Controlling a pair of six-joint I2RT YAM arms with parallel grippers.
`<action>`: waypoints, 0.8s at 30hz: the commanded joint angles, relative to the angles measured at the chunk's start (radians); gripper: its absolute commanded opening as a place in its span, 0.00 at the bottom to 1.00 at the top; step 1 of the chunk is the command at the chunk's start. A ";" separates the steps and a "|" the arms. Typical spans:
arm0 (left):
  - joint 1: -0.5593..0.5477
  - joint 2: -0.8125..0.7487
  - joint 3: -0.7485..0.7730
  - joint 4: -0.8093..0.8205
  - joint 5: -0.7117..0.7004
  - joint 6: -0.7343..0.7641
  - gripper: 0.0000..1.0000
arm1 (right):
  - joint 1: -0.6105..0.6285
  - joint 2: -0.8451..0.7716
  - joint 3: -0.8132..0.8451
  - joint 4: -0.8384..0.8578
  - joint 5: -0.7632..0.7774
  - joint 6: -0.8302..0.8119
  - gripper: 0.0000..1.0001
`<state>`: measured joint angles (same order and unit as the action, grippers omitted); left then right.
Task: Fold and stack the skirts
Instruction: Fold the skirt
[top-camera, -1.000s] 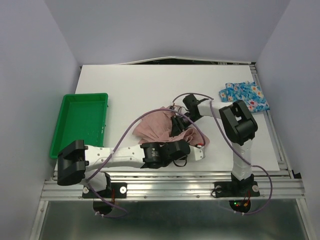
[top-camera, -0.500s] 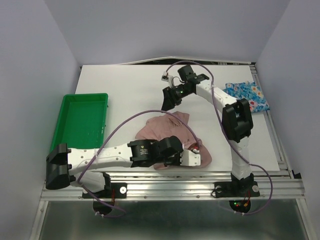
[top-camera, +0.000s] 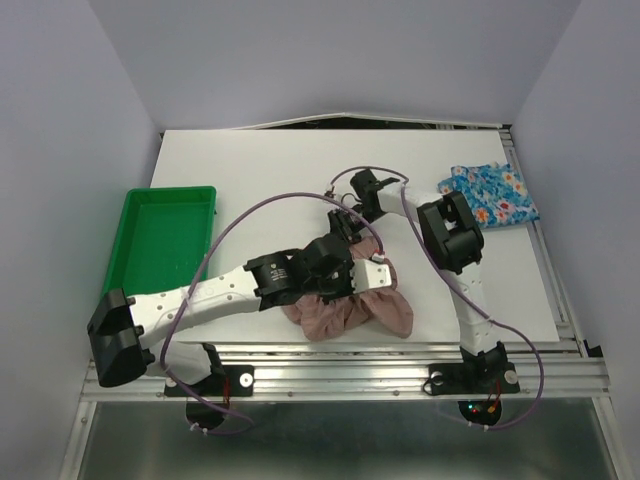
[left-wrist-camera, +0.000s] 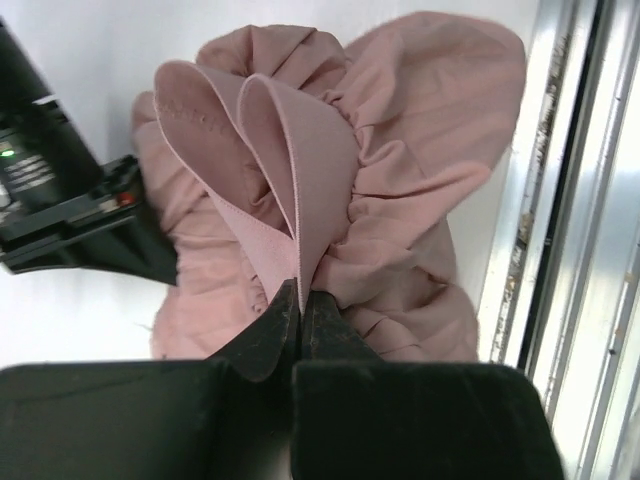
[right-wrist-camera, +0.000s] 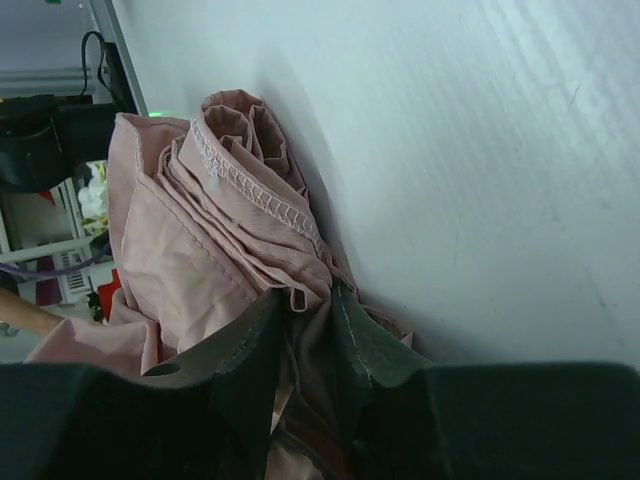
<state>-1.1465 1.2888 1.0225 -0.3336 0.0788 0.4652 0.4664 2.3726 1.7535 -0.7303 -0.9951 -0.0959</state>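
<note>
The dusty-pink skirt (top-camera: 345, 312) lies bunched near the table's front edge. My left gripper (top-camera: 388, 282) is at its right side, shut on a folded loop of the waistband (left-wrist-camera: 300, 180); in the left wrist view the gripper (left-wrist-camera: 300, 292) pinches the band, with the pink skirt (left-wrist-camera: 420, 130) ruffled beyond it. My right gripper (top-camera: 345, 228) is at the skirt's far edge. In the right wrist view the gripper (right-wrist-camera: 310, 300) has a bunch of the pink skirt (right-wrist-camera: 200, 240) pressed between its fingers. The blue flowered skirt (top-camera: 490, 195) lies at the far right.
A green tray (top-camera: 165, 245) stands at the left edge of the white table (top-camera: 260, 170). An aluminium rail (top-camera: 350, 350) runs along the front edge, close to the pink skirt. Both arms' cables loop over the table's middle.
My right gripper came back from the far middle of the table to the pink skirt's far edge and closed on it. My left gripper kept its hold on the skirt.
</note>
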 joint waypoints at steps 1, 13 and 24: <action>0.053 0.006 0.067 0.047 0.004 0.026 0.00 | 0.018 -0.053 -0.061 0.028 -0.019 0.002 0.32; 0.188 0.110 -0.045 0.218 -0.024 0.135 0.00 | 0.018 -0.069 -0.088 0.025 -0.039 0.010 0.29; 0.231 0.190 -0.167 0.410 -0.137 0.197 0.00 | 0.018 -0.062 -0.085 0.023 -0.008 0.028 0.26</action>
<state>-0.9207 1.4677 0.8845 -0.0322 -0.0021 0.6209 0.4728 2.3402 1.6726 -0.7136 -1.0523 -0.0772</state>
